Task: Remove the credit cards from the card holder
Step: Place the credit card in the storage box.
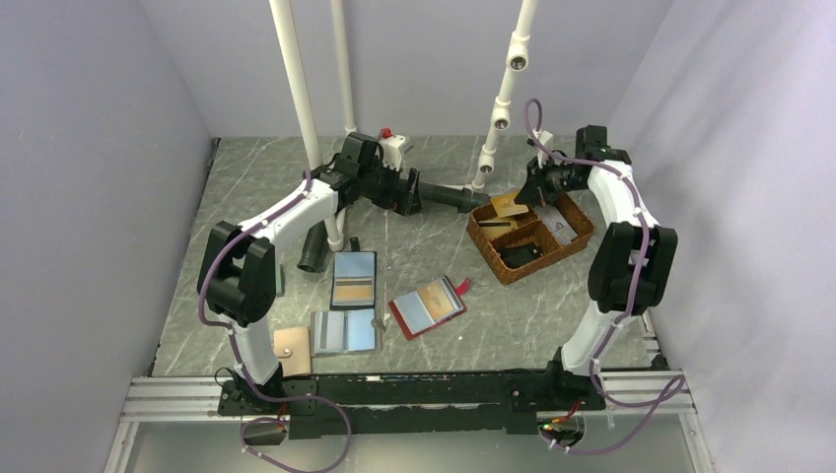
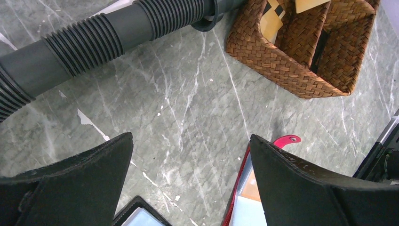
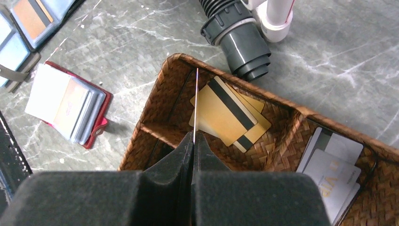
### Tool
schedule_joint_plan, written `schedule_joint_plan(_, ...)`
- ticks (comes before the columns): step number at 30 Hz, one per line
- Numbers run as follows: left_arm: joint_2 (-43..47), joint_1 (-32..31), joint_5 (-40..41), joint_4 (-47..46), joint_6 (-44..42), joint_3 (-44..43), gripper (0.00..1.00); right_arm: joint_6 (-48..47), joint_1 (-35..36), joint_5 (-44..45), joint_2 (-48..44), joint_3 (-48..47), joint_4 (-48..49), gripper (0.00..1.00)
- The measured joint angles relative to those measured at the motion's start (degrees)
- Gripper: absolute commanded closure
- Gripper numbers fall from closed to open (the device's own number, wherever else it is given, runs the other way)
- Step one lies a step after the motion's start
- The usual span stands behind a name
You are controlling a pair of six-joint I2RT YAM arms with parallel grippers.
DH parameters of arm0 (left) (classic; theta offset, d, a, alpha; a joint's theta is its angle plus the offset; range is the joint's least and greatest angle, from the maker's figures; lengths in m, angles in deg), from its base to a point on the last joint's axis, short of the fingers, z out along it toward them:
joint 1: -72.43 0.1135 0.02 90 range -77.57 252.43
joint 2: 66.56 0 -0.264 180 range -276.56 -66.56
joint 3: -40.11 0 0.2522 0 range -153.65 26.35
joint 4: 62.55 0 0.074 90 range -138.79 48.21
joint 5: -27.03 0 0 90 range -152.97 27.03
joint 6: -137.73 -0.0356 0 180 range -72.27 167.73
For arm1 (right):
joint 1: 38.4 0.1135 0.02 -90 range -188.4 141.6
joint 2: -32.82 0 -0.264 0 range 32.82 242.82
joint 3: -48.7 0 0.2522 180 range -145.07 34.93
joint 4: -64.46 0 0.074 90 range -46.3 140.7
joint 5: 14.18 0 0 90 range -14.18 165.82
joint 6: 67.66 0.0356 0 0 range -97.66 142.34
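**Credit card**: seen edge-on as a thin pale line, held upright above the wicker basket, over the compartment at its far-left corner. The right gripper pinches it, jaws pressed together on its upper edge.

**Gold striped cards**: overlapping, lying flat in that same compartment directly below the pinched card. Pale cards fill the compartment next to it.

**Card holder**: red, spread open on the table, apart from the basket on the side nearer the arm bases. A tan-orange card shows in one sleeve.

**Left gripper**: jaws spread wide and holding nothing, hanging over bare table beside the basket, with the card holder's red edge under one finger.

**Corrugated hose**: its grey end lies just beside the basket's far rim.

**Dark-framed blue wallet** and **pale blue bifold**: both open, farther from the basket than the card holder.
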Motion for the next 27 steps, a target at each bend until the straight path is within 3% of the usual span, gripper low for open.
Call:
schedule_joint_plan(3,-0.02,0.04,-0.48,-0.04,0.0,0.0,0.01,1.01,1.31,0.7,3.02,-2.6,-0.63,1.0)
schedule_joint_plan(6,-0.02,0.04,-0.92,-0.07,0.04,0.0,0.0,2.36,2.8,2.43,5.92,-5.03,-1.55,0.93)
schedule_joint_plan(12,0.2,0.31,-2.32,-1.84,1.62,1.25,0.0,4.74,6.58,9.11,12.35,-8.98,-4.37,0.63)
schedule_joint_plan(20,1.07,0.42,-3.93,-2.93,6.78,4.13,0.01,9.66,6.71,19.26,9.05,-7.17,-2.73,0.59)
schedule_joint_plan(27,2.47,0.79,-8.22,-4.85,15.96,6.03,0.05,5.35,5.03,14.1,0.37,-5.86,-6.84,0.59)
